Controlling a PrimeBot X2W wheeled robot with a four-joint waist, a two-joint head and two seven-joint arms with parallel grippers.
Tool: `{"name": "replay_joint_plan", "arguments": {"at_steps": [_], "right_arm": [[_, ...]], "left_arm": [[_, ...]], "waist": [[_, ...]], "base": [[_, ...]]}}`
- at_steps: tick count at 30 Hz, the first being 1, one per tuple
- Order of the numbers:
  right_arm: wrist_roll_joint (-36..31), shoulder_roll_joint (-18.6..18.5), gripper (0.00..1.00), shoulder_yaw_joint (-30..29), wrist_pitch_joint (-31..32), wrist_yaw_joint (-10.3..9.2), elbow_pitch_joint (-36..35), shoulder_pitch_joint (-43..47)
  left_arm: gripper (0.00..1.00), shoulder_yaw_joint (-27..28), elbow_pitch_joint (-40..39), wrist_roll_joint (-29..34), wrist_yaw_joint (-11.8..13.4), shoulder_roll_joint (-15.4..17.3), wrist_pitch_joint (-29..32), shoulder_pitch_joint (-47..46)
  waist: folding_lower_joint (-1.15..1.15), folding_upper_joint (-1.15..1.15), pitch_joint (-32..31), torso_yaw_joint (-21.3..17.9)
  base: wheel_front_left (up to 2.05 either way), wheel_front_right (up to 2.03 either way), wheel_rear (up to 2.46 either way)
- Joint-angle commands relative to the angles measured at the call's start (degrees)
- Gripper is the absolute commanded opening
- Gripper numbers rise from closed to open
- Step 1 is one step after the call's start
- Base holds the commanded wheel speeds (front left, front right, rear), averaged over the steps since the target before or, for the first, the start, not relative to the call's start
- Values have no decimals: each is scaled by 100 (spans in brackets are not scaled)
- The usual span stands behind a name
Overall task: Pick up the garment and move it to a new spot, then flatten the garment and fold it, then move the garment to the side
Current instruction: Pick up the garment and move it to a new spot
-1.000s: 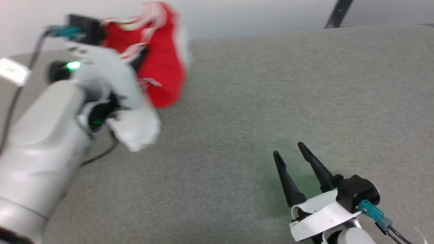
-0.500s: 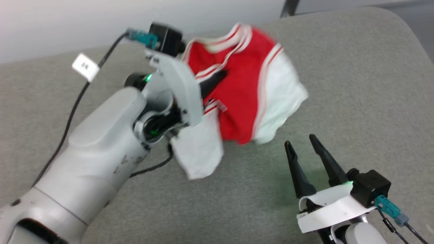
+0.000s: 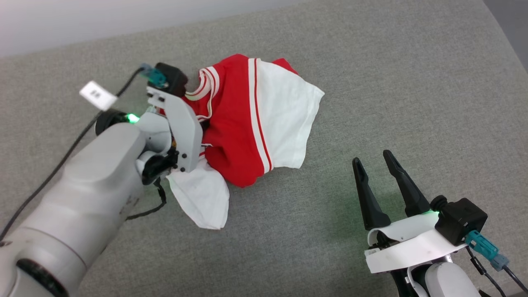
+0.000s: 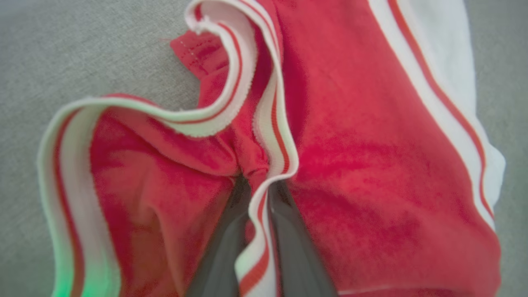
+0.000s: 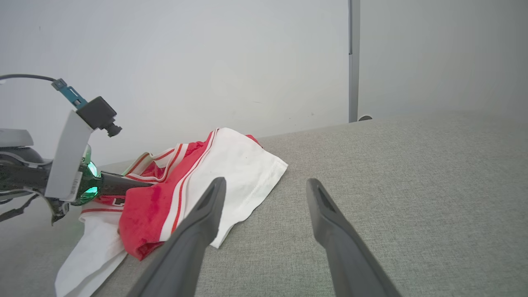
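at left wrist, striped neckline of garment [image 4: 371, 165] within left hand [image 4: 261, 186]

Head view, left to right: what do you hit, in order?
In order: left forearm → the garment, crumpled → bare grey surface → right gripper, jaws open.

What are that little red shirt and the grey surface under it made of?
The garment looks like soft matte knit, probably cotton jersey: it crumples limply, with ribbed striped trim. The grey surface appears to be coarse woven upholstery, its flecked weave visible.
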Motion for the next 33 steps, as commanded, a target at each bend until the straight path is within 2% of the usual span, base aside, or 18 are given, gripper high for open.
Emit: {"name": "replay_joint_plan", "arguments": {"at_steps": [1,8,9,10,11,12,18,25,26,33], "right_arm": [[88,18,100,-10,-27,-6,-23,-54],[110,18,100,26,-27,-6,-35,-73],[103,18,100,10,-27,-6,-28,-67],[90,16,100,-11,-27,-6,-13,-52],[75,17,100,-20,-27,-6,2,-40],[47,18,100,-19,-27,-6,17,-28],[-96,15,100,-43,-28,-6,151,96],[-379,14,100,-124,-27,-6,373,398],[-379,14,100,-124,-27,-6,373,398],[-635,-87,100,-339,4,-6,553,868]], "left_arm": [[0,-263,164,160,19,-10,166,121],[0,-669,319,153,19,-117,257,102],[14,-691,289,135,19,-121,194,84],[38,-689,253,90,19,-125,122,65],[65,-700,204,60,19,-129,95,56],[100,-721,127,17,18,-126,82,58],[100,-380,-296,-543,17,-30,-684,-34],[100,9,-833,-1167,17,154,-1749,612],[100,9,-833,-1167,17,154,-1749,612],[100,256,-1117,-1655,23,487,-2774,2073]], "waist": [[0,0,39,-10],[0,0,96,-15],[0,0,88,1],[0,0,68,27],[0,0,43,52],[0,0,7,84],[0,0,-339,390],[0,0,-870,857],[0,0,-870,857],[0,0,-1350,1287]], "base": [[0,0,0],[0,0,0],[0,0,0],[0,0,0],[0,0,0],[0,0,0],[0,0,0],[0,0,0],[0,0,0],[0,0,0]]}}
